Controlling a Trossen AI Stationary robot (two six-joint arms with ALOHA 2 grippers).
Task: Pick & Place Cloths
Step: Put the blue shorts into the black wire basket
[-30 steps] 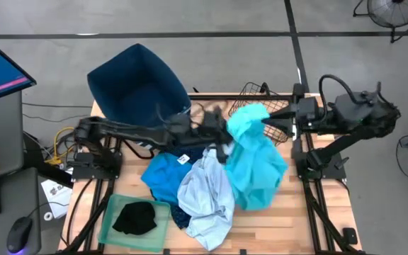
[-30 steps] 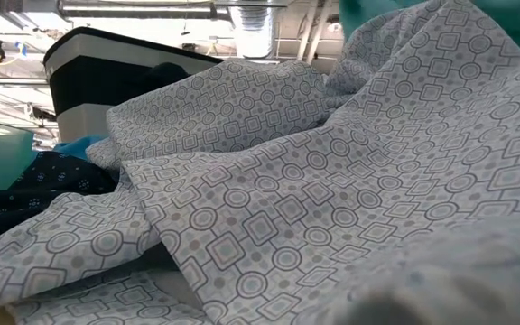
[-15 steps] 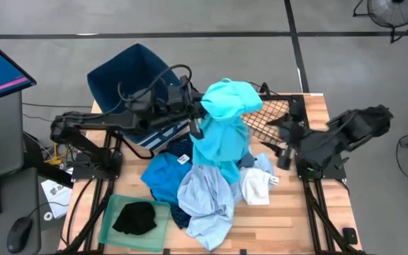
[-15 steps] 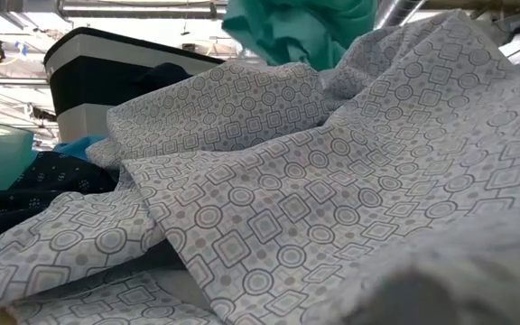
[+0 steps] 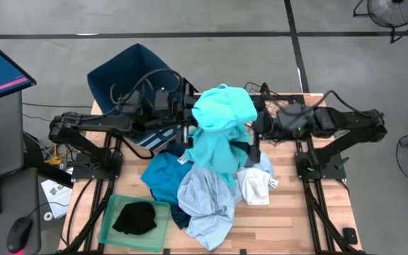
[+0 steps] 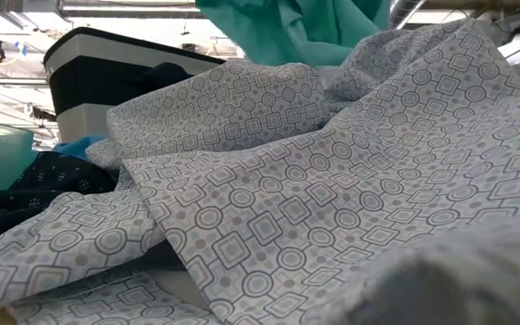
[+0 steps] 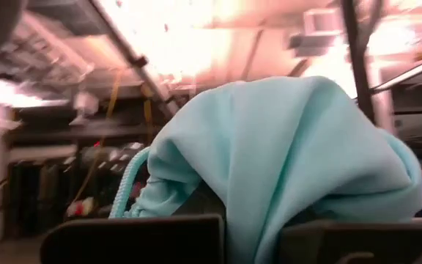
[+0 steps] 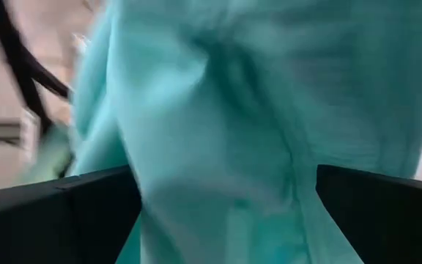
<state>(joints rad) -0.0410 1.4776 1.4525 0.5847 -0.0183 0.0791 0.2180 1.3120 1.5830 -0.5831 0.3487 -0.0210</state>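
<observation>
The soft turquoise cloth [image 5: 222, 124] hangs bunched above the cloth pile, pinched in the closed left tool [image 5: 188, 113]. The right tool [image 8: 226, 202] spreads wide, its fingers [image 8: 57, 213] flanking the draping folds.

Turquoise cloth [image 5: 222, 131] hangs lifted above pile, draped. Below on table: bright blue [image 5: 163, 178], pale blue [image 5: 207, 198], white [image 5: 255, 185] cloths, crumpled, touching. Black cloth [image 5: 135, 217] lies apart.
</observation>
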